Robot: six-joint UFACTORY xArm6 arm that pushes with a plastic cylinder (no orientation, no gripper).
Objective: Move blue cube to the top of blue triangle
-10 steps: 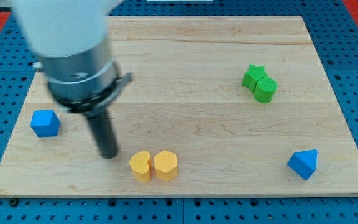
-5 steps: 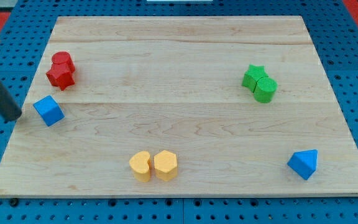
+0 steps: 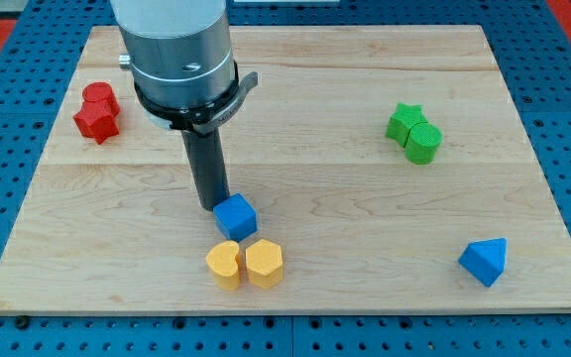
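Just left of frame centre, my tip (image 3: 213,204) touches the blue cube (image 3: 235,216), holding nothing; light and slippery, it wants a square push toward the blue triangle (image 3: 485,261).

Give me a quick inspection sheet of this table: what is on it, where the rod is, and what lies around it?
Surface: light wooden board, flat, on a blue pegboard base.
Job's things: blue cube near the board's bottom centre; blue triangle far off at the view's bottom right.
Clutter: two yellow blocks side by side just below the blue cube; two green blocks together at the view's right; red blocks at the view's upper left.
Gripper: none; my tip sits at the blue cube's upper-left side, seemingly touching.
Cables: nothing seen.
Surroundings: red patches at the top corners.
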